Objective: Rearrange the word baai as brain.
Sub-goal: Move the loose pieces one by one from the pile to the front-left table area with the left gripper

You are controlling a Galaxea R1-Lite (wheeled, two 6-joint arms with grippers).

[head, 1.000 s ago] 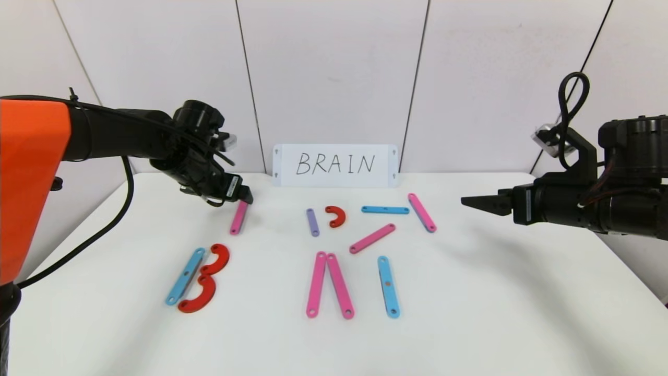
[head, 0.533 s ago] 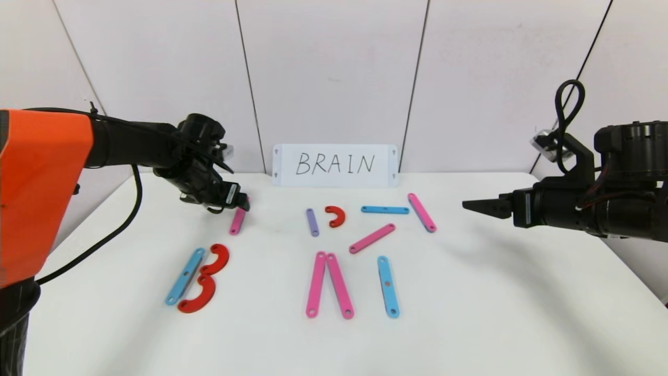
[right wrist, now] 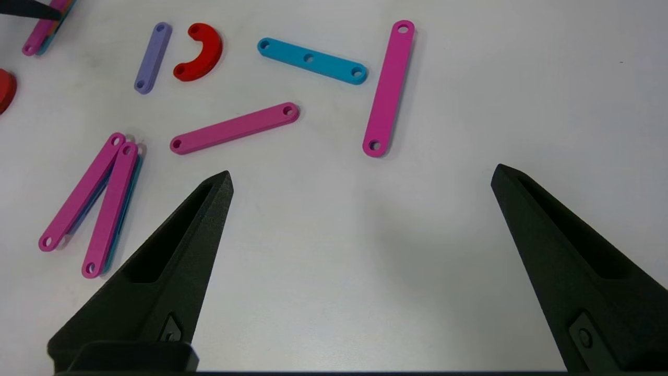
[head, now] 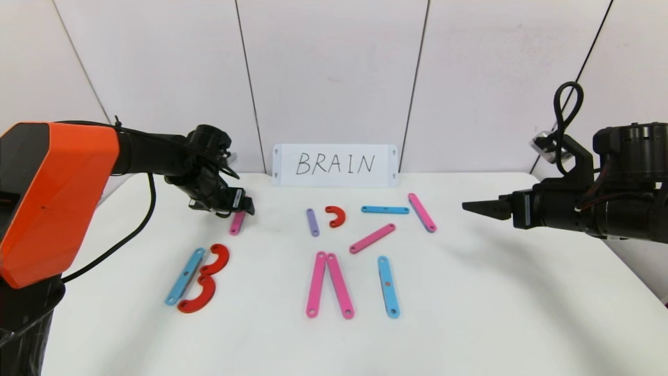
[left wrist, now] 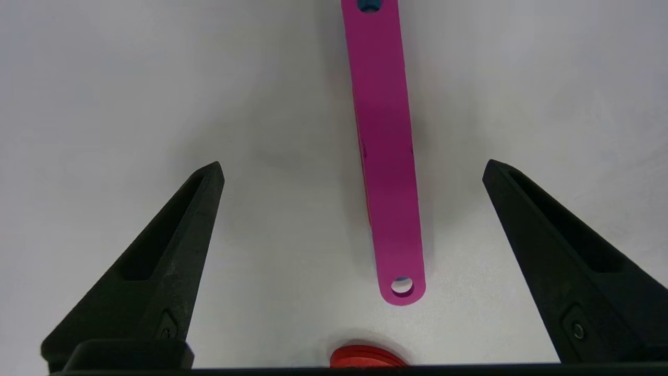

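Item: short pink strip (left wrist: 386, 156), flat on the white table (head: 469, 313) behind the blue-and-red B, its long axis pointing away from the robot. Left gripper (head: 241, 204) poised directly above it, jaws spread wide on either side of the strip's width, gripping nothing. Right gripper (head: 477, 207), likewise wide and empty, parked well apart over the table's right side; left arm is far nearer.

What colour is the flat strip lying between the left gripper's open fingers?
Pink. The flat plastic strip shows best in the left wrist view, lying between the left gripper's fingers.
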